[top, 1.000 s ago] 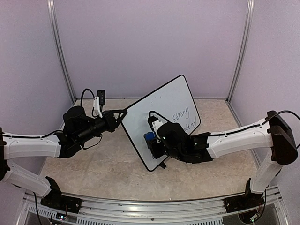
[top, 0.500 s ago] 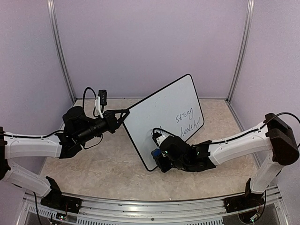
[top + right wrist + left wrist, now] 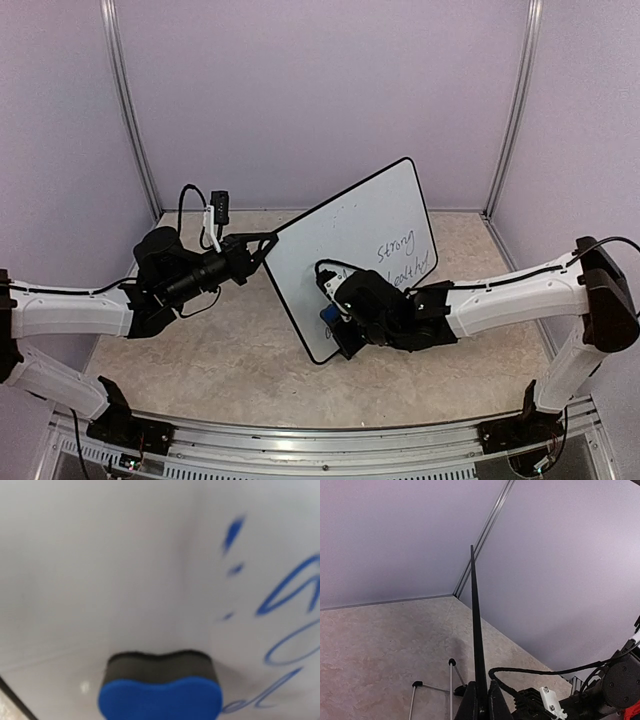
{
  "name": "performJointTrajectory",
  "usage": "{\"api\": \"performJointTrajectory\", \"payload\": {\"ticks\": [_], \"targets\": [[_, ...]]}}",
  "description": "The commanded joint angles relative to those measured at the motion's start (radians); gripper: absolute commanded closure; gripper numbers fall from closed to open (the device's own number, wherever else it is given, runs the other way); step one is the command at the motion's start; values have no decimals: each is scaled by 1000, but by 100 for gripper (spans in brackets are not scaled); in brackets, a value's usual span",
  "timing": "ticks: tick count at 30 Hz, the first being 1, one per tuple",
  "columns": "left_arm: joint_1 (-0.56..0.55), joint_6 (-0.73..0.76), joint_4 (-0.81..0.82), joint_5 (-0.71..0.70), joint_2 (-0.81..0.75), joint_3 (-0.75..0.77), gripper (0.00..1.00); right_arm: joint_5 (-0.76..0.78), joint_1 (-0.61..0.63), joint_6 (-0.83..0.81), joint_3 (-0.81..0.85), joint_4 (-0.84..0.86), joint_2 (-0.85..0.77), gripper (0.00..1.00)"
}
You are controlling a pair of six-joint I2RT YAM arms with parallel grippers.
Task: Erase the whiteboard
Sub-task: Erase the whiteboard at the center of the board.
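Whiteboard [image 3: 345, 235] stands tilted at centre of table [image 3: 230, 350], blue writing [image 3: 398, 255] on its right part. Left gripper [image 3: 262, 243] clamps its left edge. Right gripper [image 3: 336, 326] grips eraser [image 3: 160, 692], with the black pad pressed to the board's near-left face.

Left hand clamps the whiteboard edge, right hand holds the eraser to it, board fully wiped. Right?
Not wiped: the right wrist view shows blue handwriting on the whiteboard beside the eraser. Left hand clamping the edge and right hand holding the eraser stand.
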Motion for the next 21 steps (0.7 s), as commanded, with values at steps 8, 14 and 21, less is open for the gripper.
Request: {"api": "performJointTrajectory", "payload": {"ticks": [8, 14, 21], "targets": [[-42, 36, -18, 164, 48, -17, 100, 61, -38, -75, 54, 146, -63, 76], [-39, 33, -14, 168, 55, -17, 100, 67, -39, -78, 55, 153, -59, 76], [-34, 30, -11, 171, 56, -19, 100, 35, -52, -25, -9, 147, -62, 76]]}}
